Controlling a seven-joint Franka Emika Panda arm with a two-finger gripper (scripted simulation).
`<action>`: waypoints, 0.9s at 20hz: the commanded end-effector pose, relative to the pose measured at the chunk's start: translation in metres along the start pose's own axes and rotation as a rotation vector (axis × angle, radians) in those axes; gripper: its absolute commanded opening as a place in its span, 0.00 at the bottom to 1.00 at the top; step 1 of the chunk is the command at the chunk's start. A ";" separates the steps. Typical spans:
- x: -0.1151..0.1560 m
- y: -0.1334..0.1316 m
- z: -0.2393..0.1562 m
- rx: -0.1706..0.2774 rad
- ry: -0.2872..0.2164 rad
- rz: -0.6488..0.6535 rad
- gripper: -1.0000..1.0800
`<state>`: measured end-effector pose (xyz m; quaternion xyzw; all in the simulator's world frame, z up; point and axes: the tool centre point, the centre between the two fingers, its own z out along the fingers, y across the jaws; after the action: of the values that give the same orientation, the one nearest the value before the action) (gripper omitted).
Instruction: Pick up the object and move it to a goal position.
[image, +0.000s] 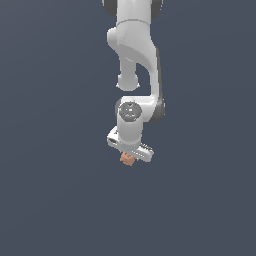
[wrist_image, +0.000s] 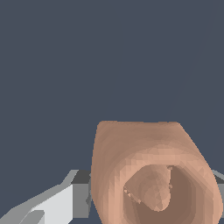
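Open space on all sides of the gripper (image: 129, 156)

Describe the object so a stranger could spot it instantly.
Follow the white arm down to its gripper. The object sits at the gripper's lower tip, a tiny orange-brown block. It is the only coloured thing against the grey background, with a round rimmed hollow in one face.

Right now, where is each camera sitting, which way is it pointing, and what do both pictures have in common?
Exterior view: off the arm, exact spot unknown, facing the white arm, whose pincer hangs over a plain dark ground with the orange-brown object at its tip.
Wrist view: on the wrist, looking along the pincer; a grey-white finger shows beside the object, which fills the lower frame.
Shared: the object, the pincer and the dark ground.
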<state>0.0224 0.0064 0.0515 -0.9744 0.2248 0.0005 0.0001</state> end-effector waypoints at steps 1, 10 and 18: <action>-0.004 0.005 -0.008 0.001 0.001 0.000 0.00; -0.033 0.034 -0.054 0.001 0.000 0.000 0.00; -0.061 0.062 -0.100 0.001 0.000 0.000 0.00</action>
<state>-0.0525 -0.0207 0.1439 -0.9743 0.2250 0.0000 0.0005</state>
